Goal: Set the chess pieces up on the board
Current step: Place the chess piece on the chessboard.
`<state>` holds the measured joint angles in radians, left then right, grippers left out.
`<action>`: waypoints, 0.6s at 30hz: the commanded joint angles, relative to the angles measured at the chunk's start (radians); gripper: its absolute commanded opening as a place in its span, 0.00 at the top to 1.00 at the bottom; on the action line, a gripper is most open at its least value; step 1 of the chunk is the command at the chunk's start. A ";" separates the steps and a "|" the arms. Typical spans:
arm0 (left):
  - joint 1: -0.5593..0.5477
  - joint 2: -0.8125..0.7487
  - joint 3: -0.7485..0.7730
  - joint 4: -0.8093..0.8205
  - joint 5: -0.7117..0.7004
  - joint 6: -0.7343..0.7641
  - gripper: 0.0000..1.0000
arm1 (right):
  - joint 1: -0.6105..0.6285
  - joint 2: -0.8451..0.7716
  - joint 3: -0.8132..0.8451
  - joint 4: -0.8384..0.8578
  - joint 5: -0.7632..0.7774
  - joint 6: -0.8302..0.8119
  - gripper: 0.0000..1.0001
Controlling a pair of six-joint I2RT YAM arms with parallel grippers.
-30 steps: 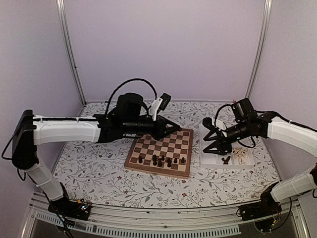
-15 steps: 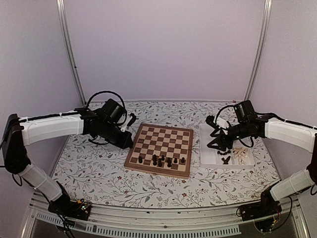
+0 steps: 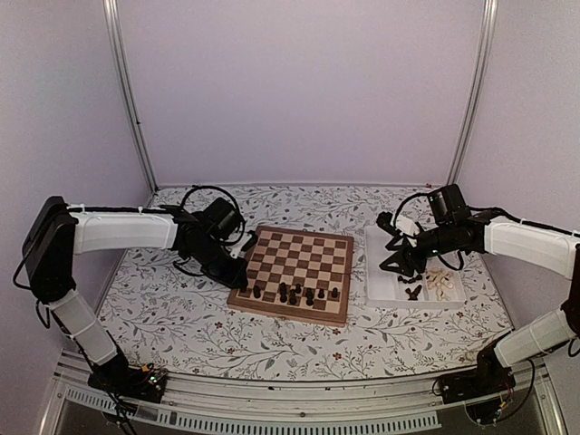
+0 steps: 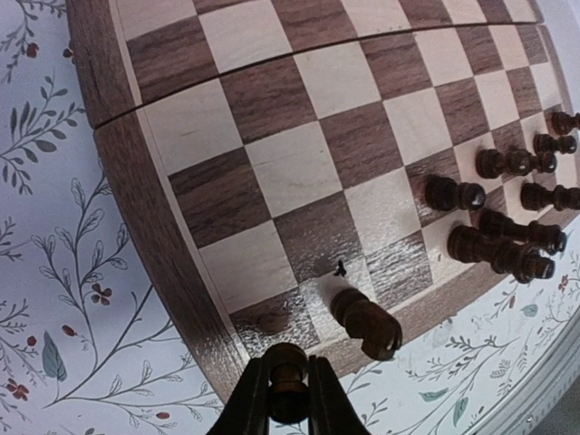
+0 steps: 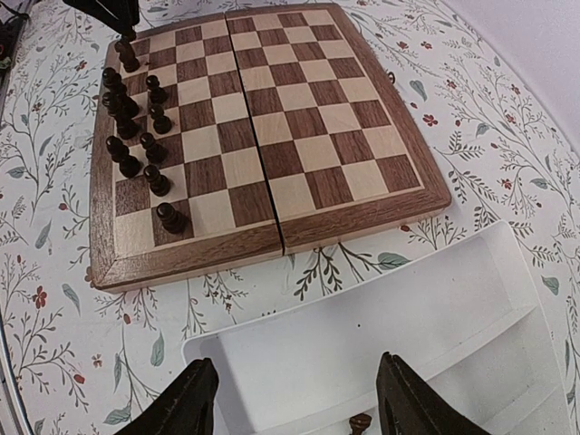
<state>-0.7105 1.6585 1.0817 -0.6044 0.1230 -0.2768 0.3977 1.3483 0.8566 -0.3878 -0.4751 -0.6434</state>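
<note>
Your left hand (image 4: 287, 385) is pinched almost closed on dark piece (image 4: 287, 361), just off near-left corner of board (image 3: 304, 258). Likely target is bare corner square beside lone piece (image 4: 366, 323). Lower straight, keep piece upright, don't nudge neighbour, and release once base sits flat. Left arm reaches low across counter (image 3: 181, 317). Right hand (image 5: 299, 399) gapes empty over tray (image 5: 453, 299).

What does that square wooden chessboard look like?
The square wooden chessboard lies flat and open on the floral table cover. Dark brown and cream checks, tan border, fold seam across the middle. Dark chess pieces stand only along its near rows. The left gripper, shut on one dark piece, hovers at its near left corner.
</note>
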 commanded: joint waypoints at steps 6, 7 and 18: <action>0.012 0.035 -0.014 0.020 0.007 0.008 0.82 | -0.004 -0.006 -0.011 0.015 0.006 0.002 0.37; 0.012 0.038 -0.016 0.025 0.008 0.006 0.82 | -0.004 -0.006 -0.011 0.015 0.004 0.001 0.37; 0.013 0.058 -0.015 0.033 0.012 0.003 0.72 | -0.004 -0.004 -0.013 0.015 -0.002 0.004 0.36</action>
<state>-0.7105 1.7023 1.0775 -0.5823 0.1272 -0.2779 0.3977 1.3483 0.8562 -0.3874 -0.4744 -0.6434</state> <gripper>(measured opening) 0.256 0.634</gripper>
